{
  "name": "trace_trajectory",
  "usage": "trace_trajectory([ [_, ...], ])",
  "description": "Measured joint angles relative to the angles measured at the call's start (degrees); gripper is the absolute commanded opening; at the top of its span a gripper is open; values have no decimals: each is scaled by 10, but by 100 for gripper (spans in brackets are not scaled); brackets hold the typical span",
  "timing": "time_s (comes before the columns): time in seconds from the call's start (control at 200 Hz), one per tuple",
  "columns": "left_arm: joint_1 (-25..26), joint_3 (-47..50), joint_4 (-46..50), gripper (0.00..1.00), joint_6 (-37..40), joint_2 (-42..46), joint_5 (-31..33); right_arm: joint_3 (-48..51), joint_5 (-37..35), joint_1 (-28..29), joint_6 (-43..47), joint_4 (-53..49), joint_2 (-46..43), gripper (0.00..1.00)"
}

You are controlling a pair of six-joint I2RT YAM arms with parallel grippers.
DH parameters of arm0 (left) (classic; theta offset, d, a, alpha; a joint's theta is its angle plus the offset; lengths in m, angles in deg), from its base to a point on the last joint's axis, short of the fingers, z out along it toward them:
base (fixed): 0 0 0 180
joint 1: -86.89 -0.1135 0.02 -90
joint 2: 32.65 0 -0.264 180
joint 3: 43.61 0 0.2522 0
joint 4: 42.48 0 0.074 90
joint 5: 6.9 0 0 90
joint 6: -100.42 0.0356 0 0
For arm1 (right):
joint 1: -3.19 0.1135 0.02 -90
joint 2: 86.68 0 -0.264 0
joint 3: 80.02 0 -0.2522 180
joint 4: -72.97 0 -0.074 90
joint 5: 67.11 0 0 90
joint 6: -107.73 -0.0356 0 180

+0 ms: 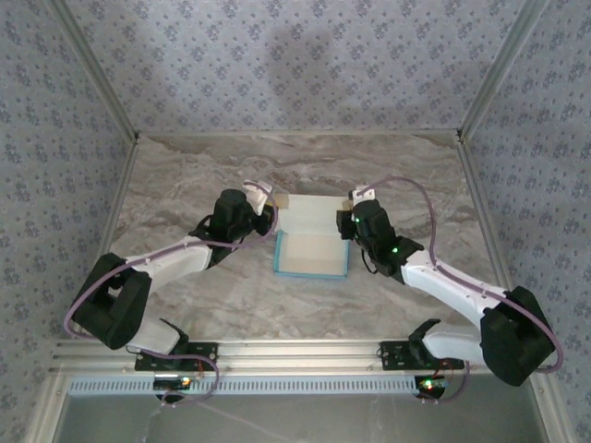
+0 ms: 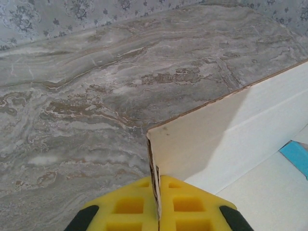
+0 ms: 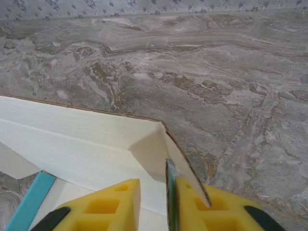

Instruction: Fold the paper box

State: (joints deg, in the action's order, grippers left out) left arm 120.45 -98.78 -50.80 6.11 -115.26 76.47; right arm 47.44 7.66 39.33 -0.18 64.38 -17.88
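The paper box [image 1: 312,242] lies mid-table, partly formed, with pale beige inside and light blue edges along its near and side walls. My left gripper [image 1: 271,219] is at the box's far left corner. In the left wrist view its yellow fingers [image 2: 130,207] are shut on the raised beige wall [image 2: 216,130], whose edge runs down between them. My right gripper [image 1: 352,221] is at the far right corner. In the right wrist view it stands open [image 3: 155,204], straddling a side wall [image 3: 169,192] that rests against the right finger [image 3: 207,209]. A folded corner flap [image 3: 149,149] stands ahead.
The marble table [image 1: 305,166] stretches bare behind the box to the patterned back wall [image 1: 295,65]. Metal frame posts run along both sides. An aluminium rail [image 1: 295,355] carries the arm bases at the near edge.
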Motion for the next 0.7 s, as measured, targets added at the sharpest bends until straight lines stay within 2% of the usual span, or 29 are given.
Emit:
trace_trajectory([
  [0.08, 1, -1, 5, 28, 8, 0, -5, 2, 24, -3, 37, 2, 0, 37],
  [0.31, -15, -21, 50, 35, 44, 0, -85, 4, 133, -76, 123, -11, -9, 42],
  [0.535, -49, -22, 89, 50, 74, 0, -168, 4, 256, -152, 160, -29, -13, 59],
  [0.7, -71, -28, 115, 55, 92, 0, -214, 4, 329, -201, 176, -41, -13, 62],
])
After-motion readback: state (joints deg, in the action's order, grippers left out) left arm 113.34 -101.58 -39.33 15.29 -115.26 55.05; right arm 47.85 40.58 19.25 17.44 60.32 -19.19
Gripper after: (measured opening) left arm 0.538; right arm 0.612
